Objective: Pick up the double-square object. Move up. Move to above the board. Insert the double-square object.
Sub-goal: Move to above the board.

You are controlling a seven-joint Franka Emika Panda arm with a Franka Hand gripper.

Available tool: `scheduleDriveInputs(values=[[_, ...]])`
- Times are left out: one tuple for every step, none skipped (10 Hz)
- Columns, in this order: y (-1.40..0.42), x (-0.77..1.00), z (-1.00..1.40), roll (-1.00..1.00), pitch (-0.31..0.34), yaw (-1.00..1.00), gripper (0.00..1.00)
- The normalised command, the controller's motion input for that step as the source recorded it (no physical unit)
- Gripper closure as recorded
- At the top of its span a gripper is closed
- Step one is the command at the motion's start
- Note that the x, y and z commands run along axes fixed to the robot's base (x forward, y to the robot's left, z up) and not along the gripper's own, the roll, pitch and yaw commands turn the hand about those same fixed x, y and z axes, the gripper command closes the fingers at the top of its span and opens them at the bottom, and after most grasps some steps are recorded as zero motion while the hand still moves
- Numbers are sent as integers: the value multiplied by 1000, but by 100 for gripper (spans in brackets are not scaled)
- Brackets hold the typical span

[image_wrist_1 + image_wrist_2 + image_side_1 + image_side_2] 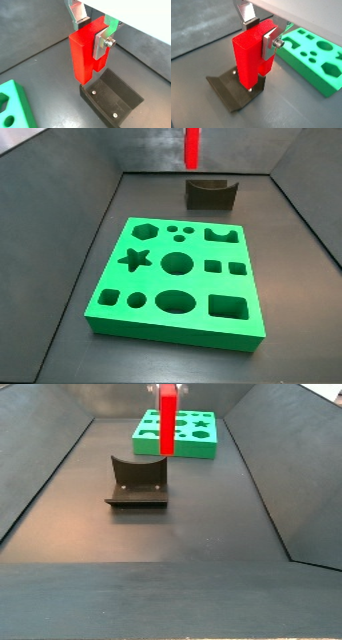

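My gripper (91, 31) is shut on the upper part of the double-square object (83, 57), a tall bright red block, in both wrist views. One silver finger (271, 41) lies flat on its side, and the other finger (250, 19) presses the opposite face. The block (191, 148) hangs upright in the air over the dark fixture (209, 193), clear of it, and its lower end (167, 439) shows in front of the far end of the box. The green board (174, 278) with its shaped holes lies flat on the floor, apart from the fixture. The gripper body is out of both side views.
The fixture (112, 100) stands directly below the held block (250, 55), on the grey floor. The board (181, 434) lies beyond it, and its edge shows in both wrist views (13, 105) (314, 55). Sloping grey walls (47, 474) enclose the floor.
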Motion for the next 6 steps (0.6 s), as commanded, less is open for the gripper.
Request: scheduleDriveInputs(values=[[-233, 124, 1000, -101, 65, 13, 100], [-203, 110, 1000, -97, 67, 13, 100], [-190, 103, 1000, -96, 66, 13, 100], [-159, 85, 1000, -77, 68, 14, 100], [-140, 78, 1000, -68, 68, 15, 100], [-99, 56, 901, -66, 69, 16, 100]])
